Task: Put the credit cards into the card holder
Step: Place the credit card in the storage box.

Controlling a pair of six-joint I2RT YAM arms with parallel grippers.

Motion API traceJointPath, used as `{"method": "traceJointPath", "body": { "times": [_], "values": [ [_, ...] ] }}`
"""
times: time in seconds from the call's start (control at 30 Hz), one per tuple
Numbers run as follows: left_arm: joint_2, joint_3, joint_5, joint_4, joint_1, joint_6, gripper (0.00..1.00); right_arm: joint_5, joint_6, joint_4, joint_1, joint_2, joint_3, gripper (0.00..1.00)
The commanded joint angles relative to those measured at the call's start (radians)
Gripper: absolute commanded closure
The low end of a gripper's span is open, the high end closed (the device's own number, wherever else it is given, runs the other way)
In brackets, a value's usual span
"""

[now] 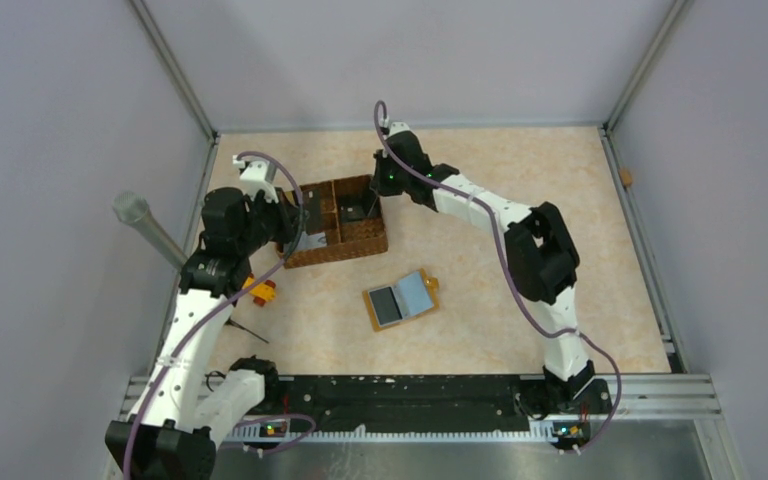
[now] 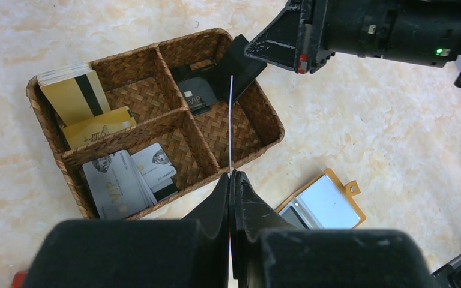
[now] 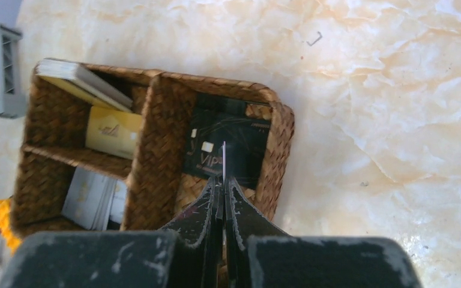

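The card holder (image 1: 400, 300) lies open on the table, orange-rimmed with grey inside; it also shows in the left wrist view (image 2: 327, 201). Credit cards sit in a woven basket (image 1: 345, 250): yellow ones (image 2: 75, 96), grey ones (image 2: 117, 186) and black ones (image 2: 195, 93). My left gripper (image 2: 231, 175) is shut on a thin card (image 2: 231, 126) seen edge-on, held high above the basket. My right gripper (image 3: 223, 180) is shut on a black card (image 2: 240, 63), seen edge-on in its own view (image 3: 223, 157), above the black cards' compartment (image 3: 240, 144).
The basket (image 2: 273, 123) stands left of centre, with the open holder in front of it to the right. A small orange-and-red toy block (image 1: 260, 290) lies by the left arm. A grey post (image 1: 145, 225) stands at the left wall. Metal-framed walls enclose the table.
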Motion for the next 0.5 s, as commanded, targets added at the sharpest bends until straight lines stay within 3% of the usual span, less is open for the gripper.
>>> {"method": "traceJointPath", "body": {
  "times": [0.0,0.03,0.13,0.23,0.47],
  "values": [
    [0.011,-0.002,0.027,0.043,0.002,0.008,1.00,0.084,0.025,-0.023,0.009,0.031,0.070,1.00],
    [0.013,-0.002,0.034,0.043,0.003,0.011,1.00,0.094,0.024,-0.029,0.010,0.027,0.068,0.98],
    [0.020,-0.005,0.067,0.047,0.002,0.023,1.00,0.119,0.002,-0.039,0.012,-0.001,0.060,0.74],
    [0.031,-0.004,0.095,0.049,0.001,0.021,1.00,0.146,-0.031,-0.058,0.010,-0.045,0.053,0.60],
    [0.036,-0.015,0.176,0.078,-0.002,-0.019,1.00,0.157,-0.112,-0.022,0.000,-0.251,-0.112,0.39]
  ]
}}
